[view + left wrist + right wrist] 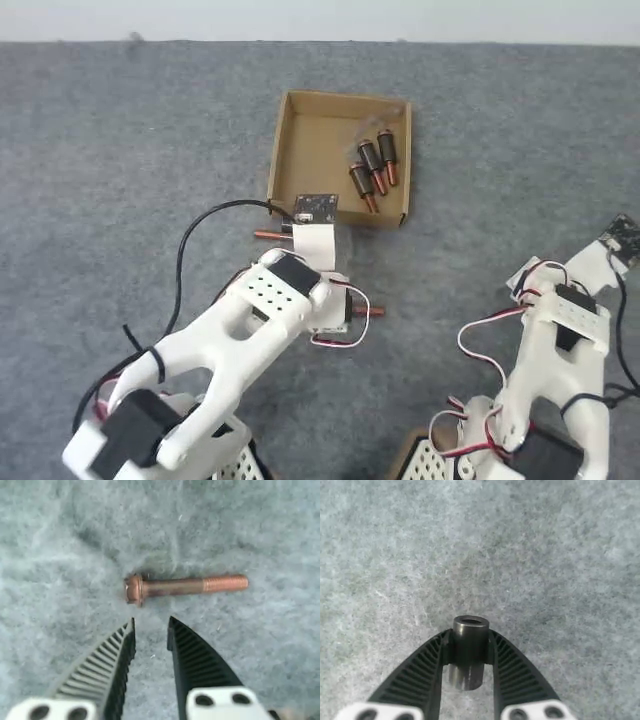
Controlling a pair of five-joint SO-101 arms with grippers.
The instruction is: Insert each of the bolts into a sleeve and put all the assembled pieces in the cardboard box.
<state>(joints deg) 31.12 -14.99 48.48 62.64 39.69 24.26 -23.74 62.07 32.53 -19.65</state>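
Observation:
A copper bolt (185,586) lies flat on the grey carpet just beyond the tips of my left gripper (151,625), which is open with a narrow gap and holds nothing. My right gripper (469,642) is shut on a dark metal sleeve (469,650), held upright with its hollow end showing, above bare carpet. In the high view the left arm (285,300) stands just below the cardboard box (285,140), with one bolt (268,235) poking out beside its wrist and a second bolt (370,311) at its right side. The right arm (570,330) is at the far right.
Inside the box lie three assembled pieces (372,165), each a copper bolt in a dark sleeve, grouped near its right wall. Black and white cables (185,260) loop around both arms. Open carpet stretches to the left of the box and between the arms.

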